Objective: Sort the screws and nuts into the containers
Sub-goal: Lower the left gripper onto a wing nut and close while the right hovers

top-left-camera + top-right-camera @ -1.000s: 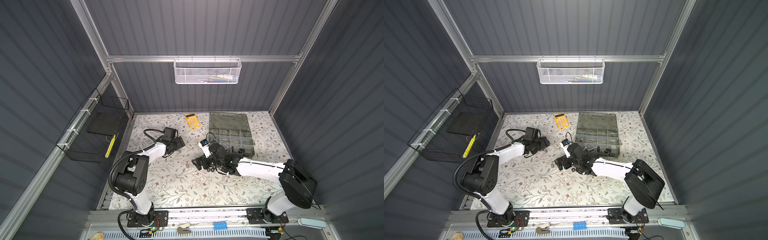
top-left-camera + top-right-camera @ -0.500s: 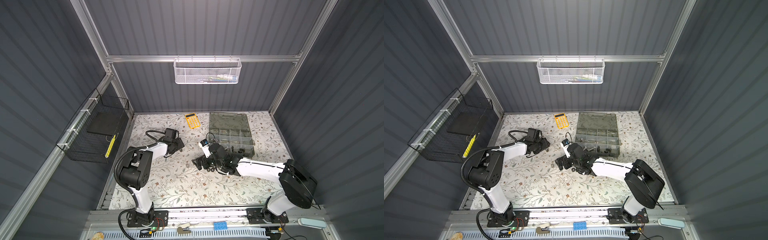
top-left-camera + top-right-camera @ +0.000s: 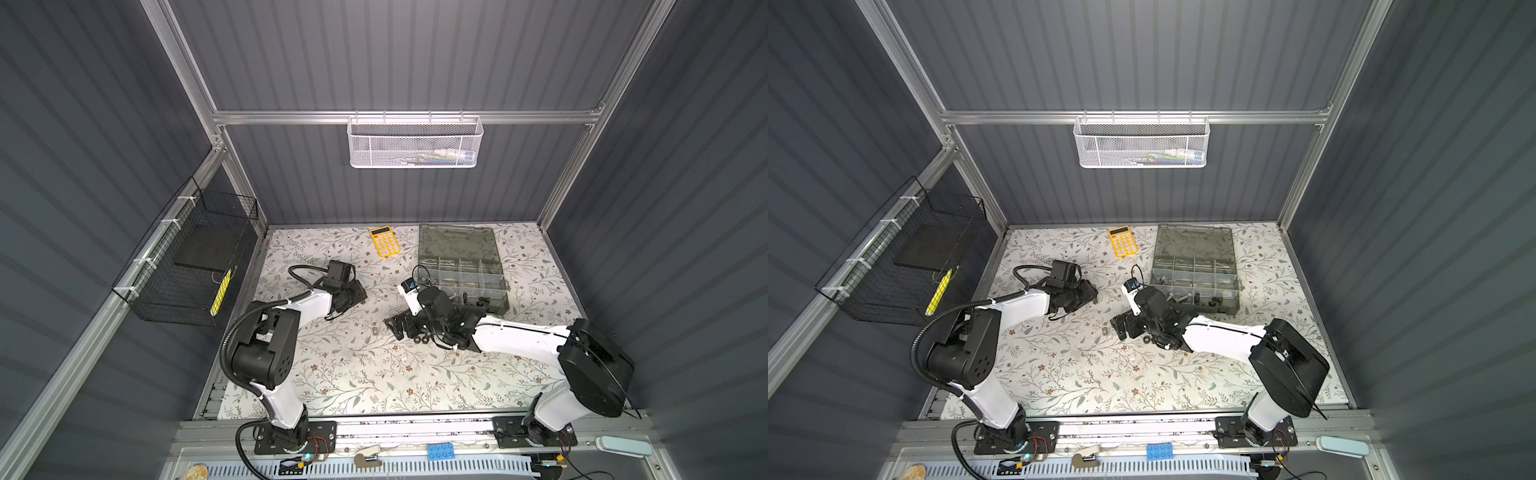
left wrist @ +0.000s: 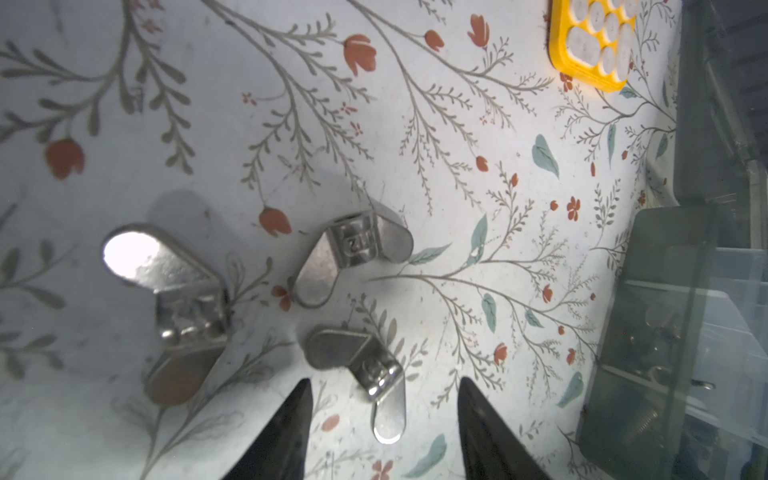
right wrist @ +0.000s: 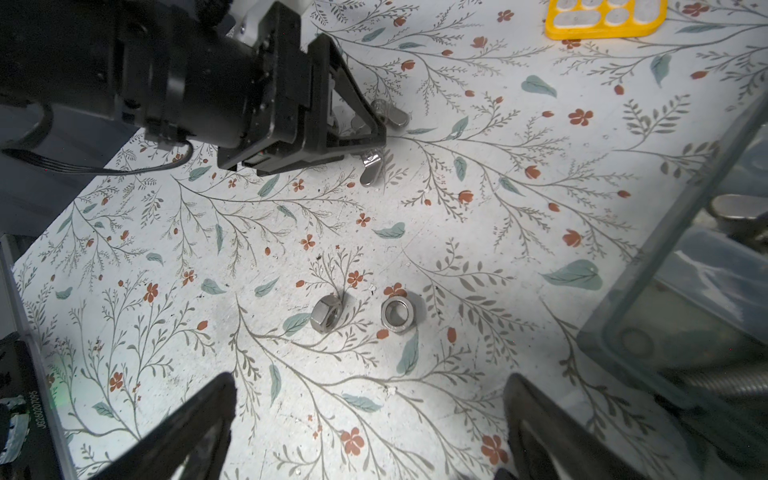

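Left pincer [image 4: 383,384] sits low over the floral tabletop [image 3: 353,374], jaws part open and straddling one silver wing nut [image 4: 365,365], neither tip touching it. Two more wing nuts [image 4: 353,257] lie just beside. A squeeze on the slanted wing could squirt the piece sideways into them, or catch two at once. Right pincer [image 5: 370,376] is spread wide and empty, with two silver hex nuts [image 5: 326,318] ahead of its tips, near each other. A broad closing may sweep both, and the tilted one could roll. The arms work near each other, so crossing paths risks a knock. The organizer box [image 5: 685,291] wall stands just beside one right finger, and a bump could shift it. One compartment holds what looks like a wing nut [image 5: 739,212], so a hex nut dropped there would mix the sorts.
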Robot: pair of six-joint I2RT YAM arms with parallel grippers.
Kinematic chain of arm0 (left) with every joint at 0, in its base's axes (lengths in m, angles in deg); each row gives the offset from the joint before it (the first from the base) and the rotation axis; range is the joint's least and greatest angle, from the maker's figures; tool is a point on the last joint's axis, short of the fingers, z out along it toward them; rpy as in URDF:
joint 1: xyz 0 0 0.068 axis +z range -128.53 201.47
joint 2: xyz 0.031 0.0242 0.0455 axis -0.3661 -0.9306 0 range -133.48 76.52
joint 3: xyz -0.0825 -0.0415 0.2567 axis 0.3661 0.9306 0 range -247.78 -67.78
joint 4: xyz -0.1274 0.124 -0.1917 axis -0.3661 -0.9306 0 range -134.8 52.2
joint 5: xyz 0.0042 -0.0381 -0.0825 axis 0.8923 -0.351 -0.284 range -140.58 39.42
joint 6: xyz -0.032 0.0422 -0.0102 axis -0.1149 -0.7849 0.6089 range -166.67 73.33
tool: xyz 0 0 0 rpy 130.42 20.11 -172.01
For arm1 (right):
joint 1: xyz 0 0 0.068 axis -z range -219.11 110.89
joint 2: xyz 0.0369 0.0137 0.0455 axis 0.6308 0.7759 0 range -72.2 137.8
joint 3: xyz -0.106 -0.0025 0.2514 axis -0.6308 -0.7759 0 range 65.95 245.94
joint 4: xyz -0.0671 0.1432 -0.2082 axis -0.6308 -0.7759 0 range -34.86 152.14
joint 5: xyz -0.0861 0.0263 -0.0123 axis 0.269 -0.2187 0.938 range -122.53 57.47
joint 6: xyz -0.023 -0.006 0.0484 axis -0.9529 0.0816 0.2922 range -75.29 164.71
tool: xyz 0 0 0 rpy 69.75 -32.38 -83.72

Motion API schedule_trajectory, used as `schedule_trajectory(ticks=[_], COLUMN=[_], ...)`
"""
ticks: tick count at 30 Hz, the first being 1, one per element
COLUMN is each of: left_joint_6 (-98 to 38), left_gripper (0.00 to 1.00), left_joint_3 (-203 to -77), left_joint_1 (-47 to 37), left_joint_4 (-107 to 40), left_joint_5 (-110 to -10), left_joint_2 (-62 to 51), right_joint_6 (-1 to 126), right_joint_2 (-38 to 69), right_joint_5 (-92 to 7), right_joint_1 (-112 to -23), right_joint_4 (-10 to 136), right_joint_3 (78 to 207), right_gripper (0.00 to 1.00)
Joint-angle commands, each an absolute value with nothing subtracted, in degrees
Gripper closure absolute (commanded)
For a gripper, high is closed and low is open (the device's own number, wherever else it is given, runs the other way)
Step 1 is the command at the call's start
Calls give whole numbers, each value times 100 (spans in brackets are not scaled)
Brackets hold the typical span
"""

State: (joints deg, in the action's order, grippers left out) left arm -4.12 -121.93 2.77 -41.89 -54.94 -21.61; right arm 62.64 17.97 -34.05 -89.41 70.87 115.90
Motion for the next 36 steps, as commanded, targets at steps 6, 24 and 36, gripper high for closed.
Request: schedule_trajectory(ticks=[6,24,36], left_joint_6=[-233,-418,-767], left_gripper=[44,48,57], left_joint_3=[-11971,-12292,-12560], left_joint_1=[284,283,284], left_joint_4=[-4175,-4174,-4495], left_joint_5=[-5735,-5807,-5867], left_joint_2=[-1911,-2671,-2984], right_joint_6=[6286,6229,6215], right_joint_2=[1800,1660,1641], right_joint_5=[-3333,-3151,-3083], right_joint_1=[-8963,-8965,-8965], right_joint_4=[7048,6970,6952], right_joint_3=[11742,11709,11701], right_gripper=[1,1,1])
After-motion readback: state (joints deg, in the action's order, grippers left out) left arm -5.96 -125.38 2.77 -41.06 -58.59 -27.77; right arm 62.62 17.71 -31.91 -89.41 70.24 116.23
